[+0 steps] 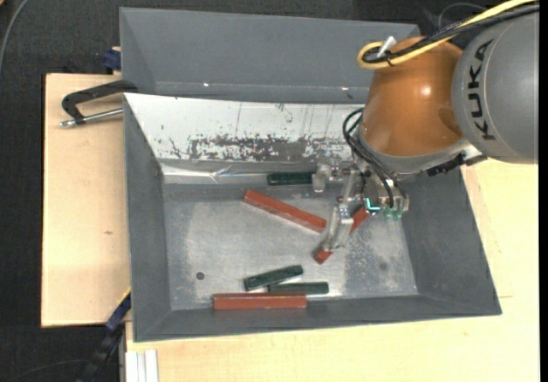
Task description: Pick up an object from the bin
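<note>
My gripper [336, 235] is low in the bin's right half, slanting down and to the left under the arm's orange cover. A short red bar [321, 256] lies right under it. One red end pokes out below the gripper's tip and another shows to its upper right. Whether the bar is gripped is hidden. A longer red bar [282, 209] lies slantwise just left of the gripper. A dark green bar [289, 177] rests along the back wall, up and to the left.
Near the front wall lie two dark green bars [272, 277] [301, 289] and a long red bar [259, 302]. The arm and its orange cover hang over the bin's right rear corner. Bare floor shows in the left half.
</note>
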Motion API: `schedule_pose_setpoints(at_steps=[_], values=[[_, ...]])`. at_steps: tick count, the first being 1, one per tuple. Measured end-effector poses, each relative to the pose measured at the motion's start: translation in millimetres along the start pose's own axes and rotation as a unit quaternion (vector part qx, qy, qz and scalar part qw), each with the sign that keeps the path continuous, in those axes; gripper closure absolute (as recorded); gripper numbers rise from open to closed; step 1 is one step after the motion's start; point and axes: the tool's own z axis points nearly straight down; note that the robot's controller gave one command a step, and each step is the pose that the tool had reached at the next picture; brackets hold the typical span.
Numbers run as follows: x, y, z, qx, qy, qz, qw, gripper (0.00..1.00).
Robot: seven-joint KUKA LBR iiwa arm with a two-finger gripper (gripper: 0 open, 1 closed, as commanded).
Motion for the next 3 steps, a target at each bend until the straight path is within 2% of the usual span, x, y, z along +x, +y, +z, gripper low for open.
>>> schedule_pose_setpoints(at_steps=[1,2,3], values=[[-20.5,-7.1,109.3,0.000,-0.0006,-0.081,0.9967,0.00],[-22.2,-7.0,106.1,0.000,-0.0042,-0.080,0.9968,1.00],[4.3,11.6,-30.3,0.000,-0.0060,-0.061,0.9981,1.00]])
